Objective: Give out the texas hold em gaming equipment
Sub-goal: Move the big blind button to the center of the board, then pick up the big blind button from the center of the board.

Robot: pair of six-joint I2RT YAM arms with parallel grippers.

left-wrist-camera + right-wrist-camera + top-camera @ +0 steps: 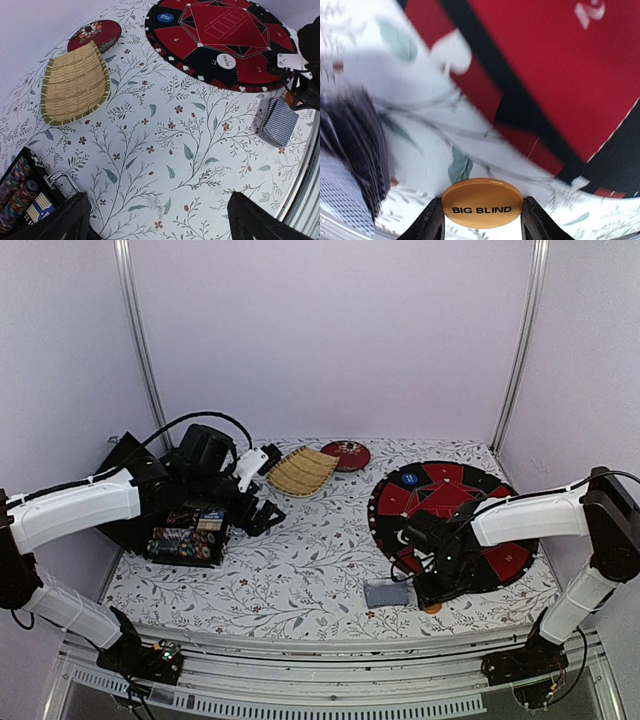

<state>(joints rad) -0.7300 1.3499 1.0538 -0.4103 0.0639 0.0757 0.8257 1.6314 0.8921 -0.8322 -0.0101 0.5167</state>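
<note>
At the far left, a black case (150, 540) sat on the floral tablecloth (310, 570) with rows of poker chips (188, 543) in mixed colours racked inside it. The left gripper (268, 486) hovered just beside the case with its jaws spread wide and nothing between them. Farther back, a woven bamboo tray (300, 472) lay with a round red dish (347, 454) just beside its right end; both looked bare of any game pieces. To the right of centre, a round red-and-black poker mat (445, 495) covered much of the cloth. A blue SMALL BLIND button (411, 480) rested near the mat's far rim, and a white DEALER button (226, 61) lay on its black band nearer the front. Off the mat's near-left edge, a blue-backed card deck (383, 593) sat on the cloth, its stack slightly fanned. Just right of the deck, the right gripper (437, 595) pointed down at the table, its fingertips (434, 222) pressed against both sides of an orange BIG BLIND button (482, 202) close to the mat's rim.
</note>
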